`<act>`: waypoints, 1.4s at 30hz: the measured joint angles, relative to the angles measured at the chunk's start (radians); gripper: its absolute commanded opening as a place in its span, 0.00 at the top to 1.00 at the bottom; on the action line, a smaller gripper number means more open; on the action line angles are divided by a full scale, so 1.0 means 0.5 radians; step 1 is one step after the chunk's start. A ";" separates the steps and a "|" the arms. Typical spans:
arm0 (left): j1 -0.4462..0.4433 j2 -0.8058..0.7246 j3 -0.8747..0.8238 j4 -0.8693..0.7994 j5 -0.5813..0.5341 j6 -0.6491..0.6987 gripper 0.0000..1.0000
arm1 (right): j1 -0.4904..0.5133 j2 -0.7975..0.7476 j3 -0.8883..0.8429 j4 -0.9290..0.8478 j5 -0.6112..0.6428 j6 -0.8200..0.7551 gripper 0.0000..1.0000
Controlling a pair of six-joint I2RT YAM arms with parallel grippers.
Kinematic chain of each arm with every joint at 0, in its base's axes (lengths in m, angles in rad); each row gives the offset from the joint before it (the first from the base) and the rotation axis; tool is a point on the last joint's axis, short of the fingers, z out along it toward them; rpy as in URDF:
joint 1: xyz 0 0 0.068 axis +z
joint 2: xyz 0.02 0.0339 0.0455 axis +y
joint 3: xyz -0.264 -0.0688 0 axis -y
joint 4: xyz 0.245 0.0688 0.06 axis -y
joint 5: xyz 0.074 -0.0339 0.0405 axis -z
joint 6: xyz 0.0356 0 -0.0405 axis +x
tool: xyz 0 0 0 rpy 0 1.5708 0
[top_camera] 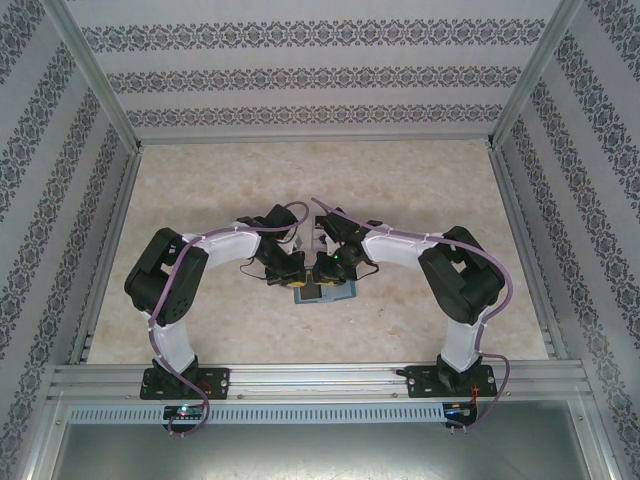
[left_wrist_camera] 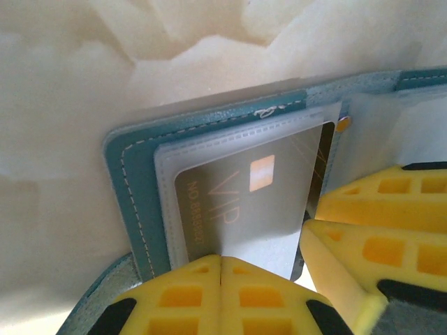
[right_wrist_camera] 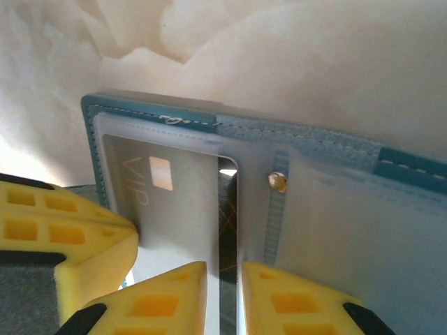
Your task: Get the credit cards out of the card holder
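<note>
Honestly, with the card holder lying open on the tabletop, left hand shut tight by the VIP card and right hand barely open around the dark card, I'd bet on slipping off or dragging the holder along.

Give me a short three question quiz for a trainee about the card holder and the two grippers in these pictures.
1. True or false: the card holder lies folded shut on the table.
2. Which word is printed on the grey card inside the clear sleeve? A) VIP B) GOLD C) BANK
3. Which has its fingers pressed together, with no gap: the left gripper or the right gripper?

Key: 1 false, it lies open with both panels showing. 2 A. 3 the left gripper; the right one's fingers stand a little apart over a dark card edge.
</note>
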 measured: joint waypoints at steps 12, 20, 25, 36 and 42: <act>0.000 0.000 0.000 -0.005 0.000 0.007 1.00 | -0.002 0.022 0.027 -0.050 0.047 -0.014 0.79; 0.000 0.001 0.000 -0.010 0.000 0.008 1.00 | -0.002 0.033 0.041 -0.073 0.060 -0.015 0.82; 0.000 0.001 0.000 -0.014 -0.001 0.009 1.00 | -0.002 0.033 0.041 -0.079 0.075 -0.015 0.86; 0.000 0.008 0.008 -0.031 -0.015 0.029 1.00 | -0.003 0.021 0.041 -0.085 0.092 -0.014 0.94; -0.002 0.015 0.029 -0.066 -0.029 0.040 1.00 | -0.004 0.018 0.039 -0.088 0.098 -0.014 0.97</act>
